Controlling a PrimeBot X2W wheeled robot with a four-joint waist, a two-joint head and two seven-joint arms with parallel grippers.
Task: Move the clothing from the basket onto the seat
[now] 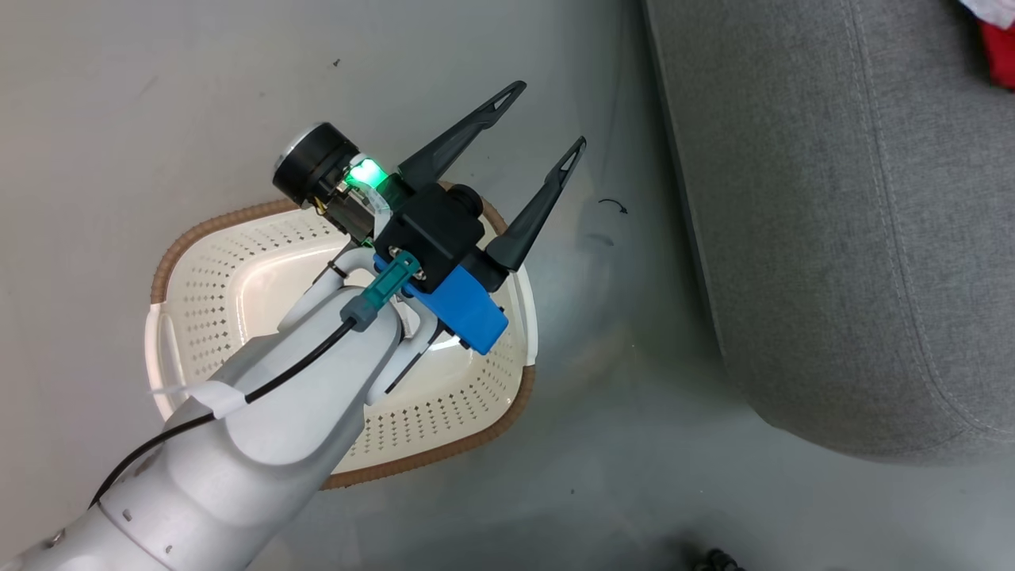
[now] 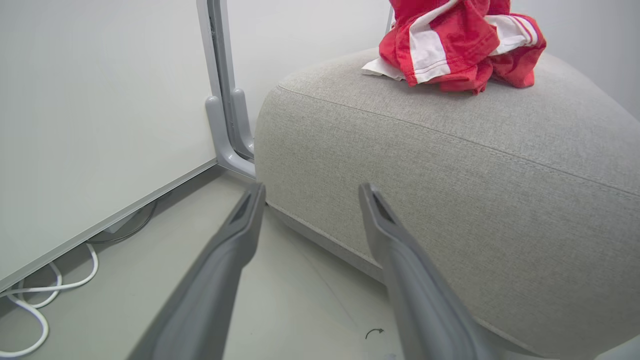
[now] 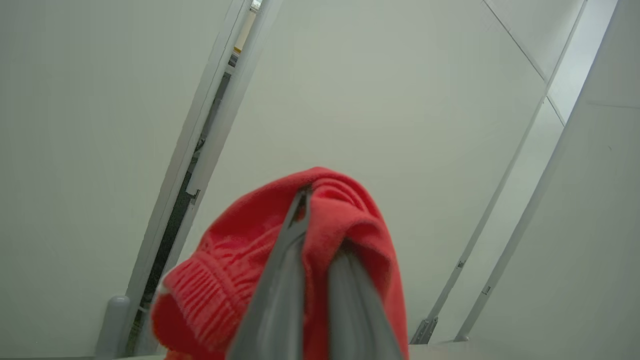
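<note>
Our right jaws clamp the clothing [image 3: 225,270], lower folds cut off; left jaws gape empty over the floor, beside the seat [image 1: 833,238].

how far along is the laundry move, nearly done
Done: one red-and-white garment lies on the seat, and the basket looks empty where visible. In hand: the right gripper is shut on red fabric. Remaining: set it on the seat. The left gripper is open.

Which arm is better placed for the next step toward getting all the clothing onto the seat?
Right. The right tool is shut on a red garment, so it likely only needs to reach the seat. The left tool is open and empty above the floor beside the basket, whose visible part holds nothing.
</note>
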